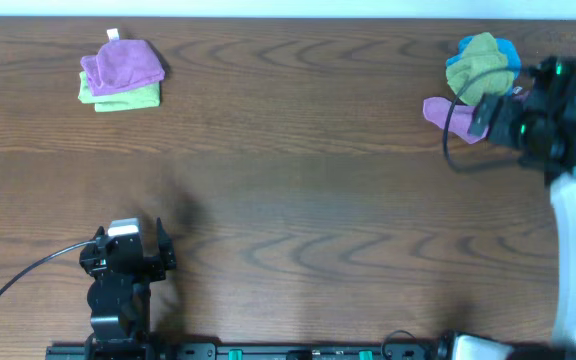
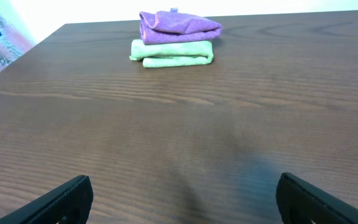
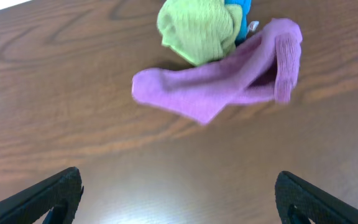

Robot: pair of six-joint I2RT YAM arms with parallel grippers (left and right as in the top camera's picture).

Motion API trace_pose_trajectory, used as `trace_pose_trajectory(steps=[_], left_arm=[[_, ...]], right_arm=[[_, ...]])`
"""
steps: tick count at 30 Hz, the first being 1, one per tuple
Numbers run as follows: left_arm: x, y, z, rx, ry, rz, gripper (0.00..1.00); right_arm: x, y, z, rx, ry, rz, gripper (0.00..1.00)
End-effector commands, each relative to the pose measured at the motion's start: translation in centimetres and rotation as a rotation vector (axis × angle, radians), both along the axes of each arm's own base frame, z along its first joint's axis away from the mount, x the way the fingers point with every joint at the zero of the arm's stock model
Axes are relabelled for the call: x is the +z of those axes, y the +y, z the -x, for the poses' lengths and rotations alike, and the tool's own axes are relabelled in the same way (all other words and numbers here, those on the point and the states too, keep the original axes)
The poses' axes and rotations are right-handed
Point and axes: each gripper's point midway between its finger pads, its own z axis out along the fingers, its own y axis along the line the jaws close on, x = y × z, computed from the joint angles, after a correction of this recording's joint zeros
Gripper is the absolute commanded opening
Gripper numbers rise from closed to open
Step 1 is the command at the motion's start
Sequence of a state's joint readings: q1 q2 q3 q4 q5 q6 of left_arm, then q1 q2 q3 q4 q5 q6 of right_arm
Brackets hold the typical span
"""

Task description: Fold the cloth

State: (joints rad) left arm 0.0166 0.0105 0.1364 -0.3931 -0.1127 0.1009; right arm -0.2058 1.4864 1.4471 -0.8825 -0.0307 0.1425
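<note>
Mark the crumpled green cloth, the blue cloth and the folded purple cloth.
crumpled green cloth [image 3: 194,28]: right wrist view, centre of the bunch.
blue cloth [image 3: 242,14]: right wrist view, strip showing beside the green.
folded purple cloth [image 2: 178,26]: left wrist view, its upper face.

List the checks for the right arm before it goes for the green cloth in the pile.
1. Right gripper open: ok, fingers wide apart.
2. Right gripper empty: ok.
3. Clear path to green cloth: ok, the purple cloth in front of it lies flat, well below the gripper.
4. Green cloth lying alone: not ok, it rests against the purple cloth and a blue cloth.
5. Green cloth's edges findable: cannot tell, it is bunched up.
6. Left gripper out of the way: ok, open, far from the pile.
</note>
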Motion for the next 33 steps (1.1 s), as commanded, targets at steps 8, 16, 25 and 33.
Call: trace_pose_trajectory(steps=[8, 16, 25, 33], left_arm=[[-1.0, 0.2, 0.1, 0.017, 0.020, 0.005, 0.95], [-1.0, 0.2, 0.1, 0.017, 0.020, 0.005, 0.95], [-1.0, 0.2, 0.1, 0.017, 0.020, 0.005, 0.95], [-1.0, 0.2, 0.1, 0.017, 0.020, 0.005, 0.95]], right_arm=[[-1.1, -2.7, -5.4, -0.033, 0.011, -0.005, 0.99], [-0.7, -3.3, -6.0, -0.058, -0.016, 0.027, 0.99], [-2.0, -7.2, -10.4, -0.174, -0.132, 0.030, 0.99], [-7.6, -8.8, -15.0, -0.175, -0.086, -0.020, 0.99]])
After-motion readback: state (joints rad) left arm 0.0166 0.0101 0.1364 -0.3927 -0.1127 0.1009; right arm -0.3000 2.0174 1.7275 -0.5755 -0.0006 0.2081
